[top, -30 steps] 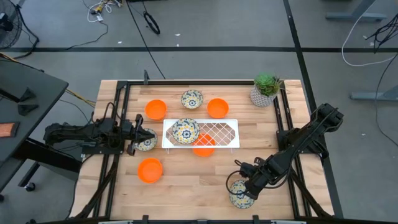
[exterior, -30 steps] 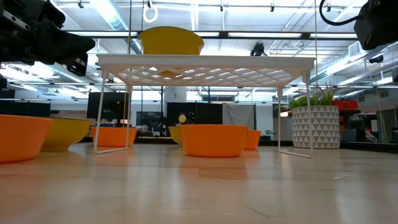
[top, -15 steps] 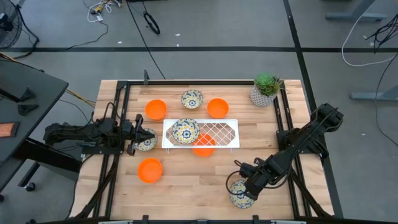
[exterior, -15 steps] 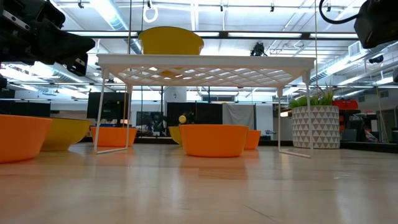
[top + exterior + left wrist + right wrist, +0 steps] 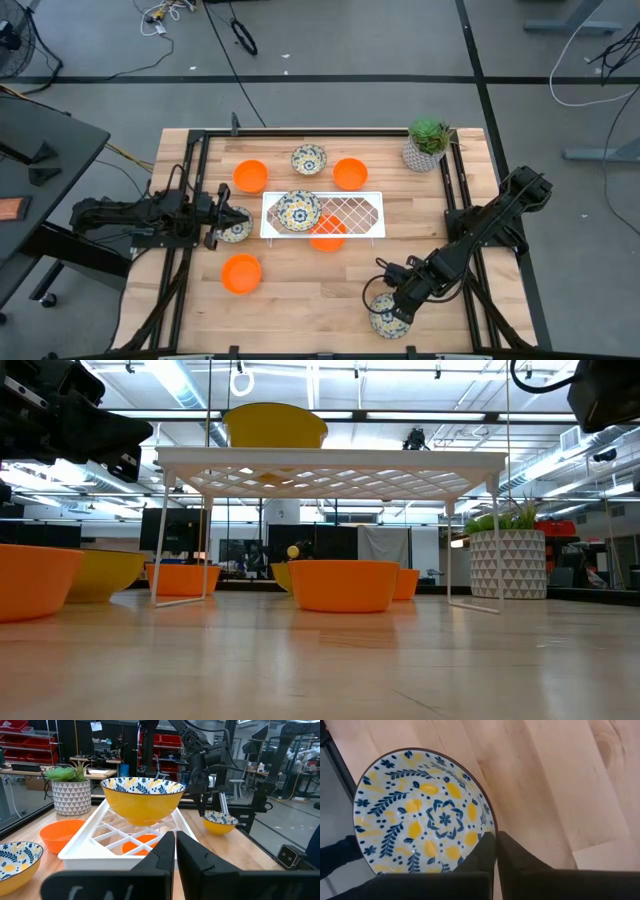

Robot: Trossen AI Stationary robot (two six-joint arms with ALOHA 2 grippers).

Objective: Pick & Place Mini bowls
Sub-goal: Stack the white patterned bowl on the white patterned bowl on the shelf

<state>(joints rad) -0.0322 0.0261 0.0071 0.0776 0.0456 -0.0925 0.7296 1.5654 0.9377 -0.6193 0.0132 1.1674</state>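
The right gripper [image 5: 495, 851] is shut at the rim of a floral bowl [image 5: 420, 815] at the table's [image 5: 300, 300] near edge; the rim hides its fingertips. The left gripper [image 5: 175, 851], pressed together, hovers at the rack's [image 5: 120, 837] left end, its own bowl [image 5: 234, 229] half hidden beneath it.

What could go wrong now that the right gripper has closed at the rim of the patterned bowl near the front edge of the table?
The right gripper is shut only at the thin rim of the white floral-patterned mini bowl, so the bowl may tilt or slip when lifted. That bowl sits close to the wooden table's front edge; a slip could send it off. On the way to the white wire rack, it could knock the floral bowl on the rack.
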